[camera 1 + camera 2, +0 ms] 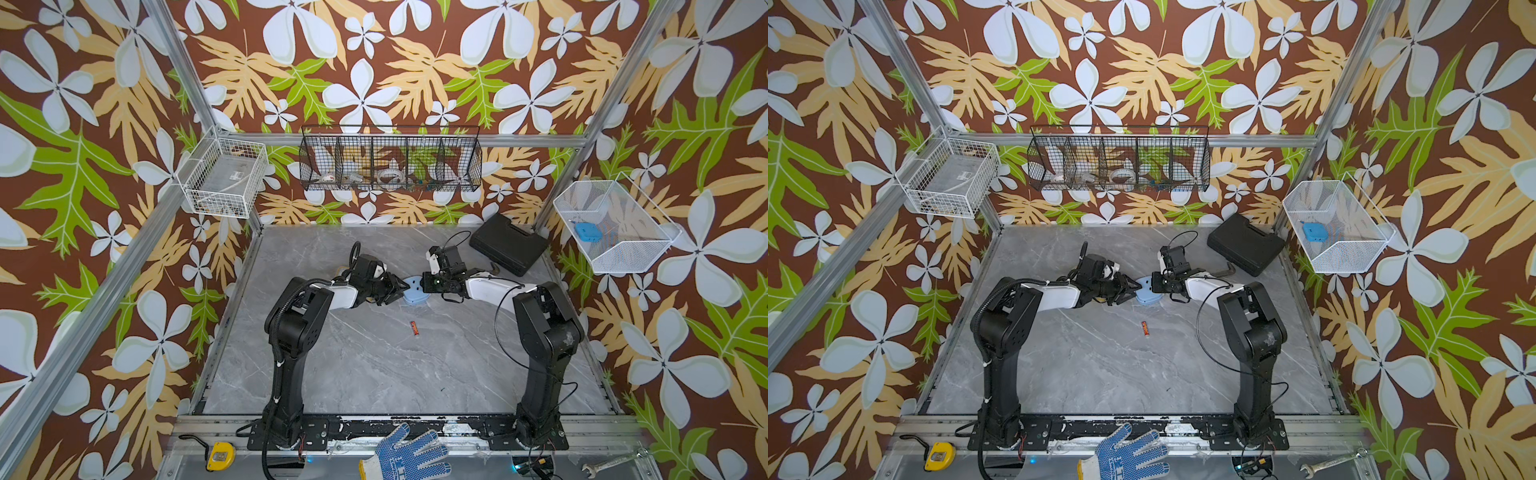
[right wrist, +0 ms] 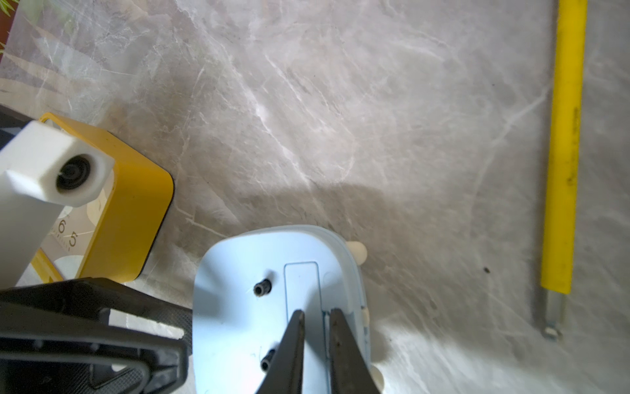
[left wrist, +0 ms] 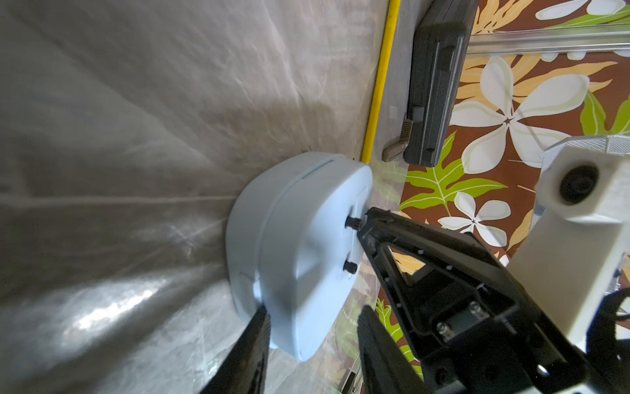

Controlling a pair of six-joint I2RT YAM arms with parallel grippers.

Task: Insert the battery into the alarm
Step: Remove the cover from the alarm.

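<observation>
Early stage, judged from the layout — nothing inserted yet. On the table [image 1: 374, 374], back upward: light-blue alarm [image 2: 245, 324], battery cover [image 2: 301, 290] apparently closed. Astride its rim, jaws parted, one touching and one just clear: left gripper [image 3: 313, 314]. Over the cover's edge, jaws pinched nearly together, clasping nothing discernible: right gripper [image 2: 317, 314]. Well apart, loose on the table nearer the arm bases: battery [image 1: 414, 328]. Left to do — opening the cover, then fetching and seating the battery.
</observation>
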